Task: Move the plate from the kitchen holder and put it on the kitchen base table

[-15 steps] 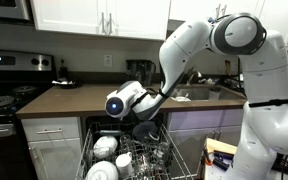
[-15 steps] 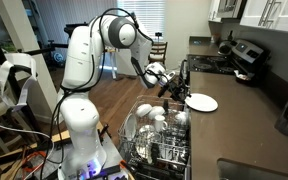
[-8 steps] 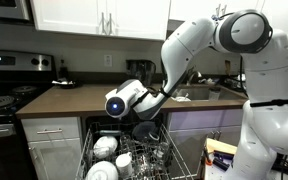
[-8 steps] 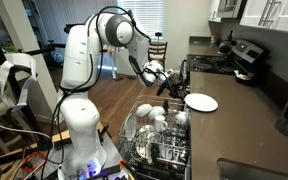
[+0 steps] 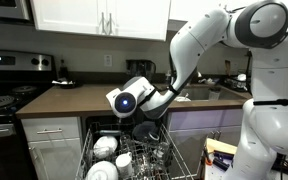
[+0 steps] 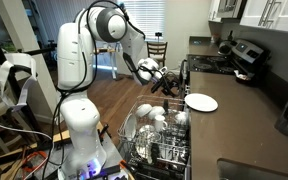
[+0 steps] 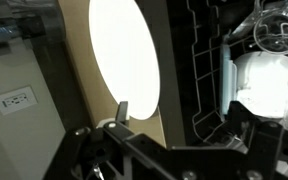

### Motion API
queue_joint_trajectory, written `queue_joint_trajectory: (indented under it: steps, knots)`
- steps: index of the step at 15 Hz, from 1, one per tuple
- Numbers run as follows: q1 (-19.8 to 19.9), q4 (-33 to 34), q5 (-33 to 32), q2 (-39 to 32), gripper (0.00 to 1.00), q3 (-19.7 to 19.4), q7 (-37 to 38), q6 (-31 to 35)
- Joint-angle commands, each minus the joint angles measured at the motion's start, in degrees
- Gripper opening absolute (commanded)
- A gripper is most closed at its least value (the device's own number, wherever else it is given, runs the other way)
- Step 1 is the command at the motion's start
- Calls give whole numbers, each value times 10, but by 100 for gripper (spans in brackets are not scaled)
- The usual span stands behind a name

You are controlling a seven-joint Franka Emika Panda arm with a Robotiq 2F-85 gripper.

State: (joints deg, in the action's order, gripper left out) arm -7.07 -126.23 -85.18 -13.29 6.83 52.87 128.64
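While the plate (image 6: pixel 201 102) rests unmoved, the end effector (image 6: pixel 172 87) seemingly retreats

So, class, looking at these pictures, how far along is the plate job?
Done: the plate lies on the countertop, out of the rack. Now: the gripper sits by its rim; plate released. Left: back away.

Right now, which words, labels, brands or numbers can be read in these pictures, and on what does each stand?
None can be read.
The white plate shows no print.
The wall outlet shows no lettering.
Any marks on the stove panel are too small and blurred.
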Motion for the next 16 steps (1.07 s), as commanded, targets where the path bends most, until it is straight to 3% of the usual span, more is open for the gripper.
queue_joint_trajectory:
  steps: [1,9,16]
  knots:
    - [7,-37,-2,35,100,4,-30,50]
    - [23,-53,65,43,100,-8,-137,138]
    - [26,-46,158,41,100,-23,-237,128]
